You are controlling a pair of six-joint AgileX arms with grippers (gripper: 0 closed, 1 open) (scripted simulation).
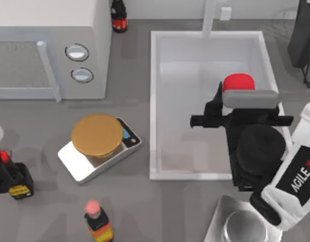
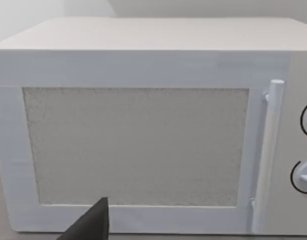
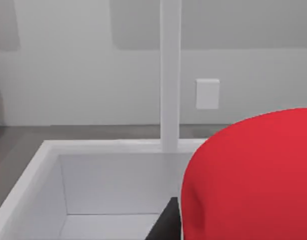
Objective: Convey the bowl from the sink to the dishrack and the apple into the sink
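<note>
Gleaming plain red apple (image 1: pixel 239 81), rounded, over sink (image 1: pixel 155 101)

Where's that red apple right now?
In the top view the apple sits over the right part of the white sink, at the tip of the right gripper; the right wrist view shows it close up, near the faucet post.

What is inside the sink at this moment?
The sink holds no bowl in its visible part. The right gripper hangs over its right side, shut on the apple. The basin floor beneath that arm is covered.
</note>
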